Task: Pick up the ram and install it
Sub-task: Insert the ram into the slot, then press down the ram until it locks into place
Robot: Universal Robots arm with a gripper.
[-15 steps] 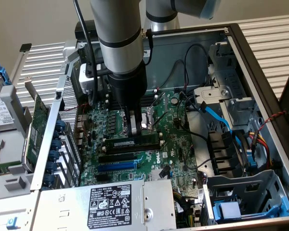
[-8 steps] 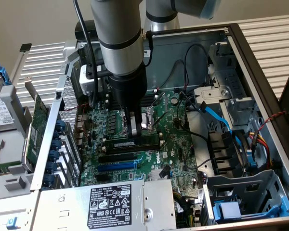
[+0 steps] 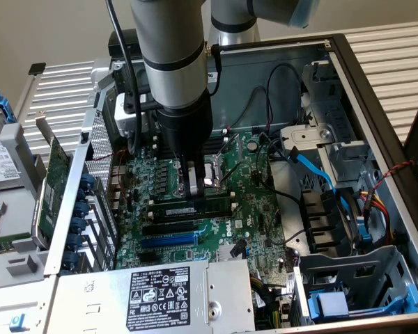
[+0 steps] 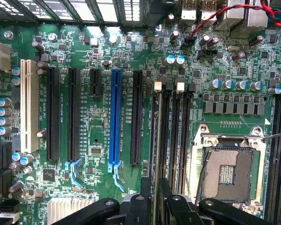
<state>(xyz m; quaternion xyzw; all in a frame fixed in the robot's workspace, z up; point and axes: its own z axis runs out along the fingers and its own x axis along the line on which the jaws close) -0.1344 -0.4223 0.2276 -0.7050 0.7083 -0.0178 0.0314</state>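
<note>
Finds the ram point(image 3: 191, 208) on edge in a memory slot, long axis running from the exterior view's left to its right, label visible. Shows only its thin top edge point(image 4: 154, 126) at the wrist, gripper point(image 4: 155, 199) astride, fingers point(image 4: 145, 199) slightly parted.
</note>
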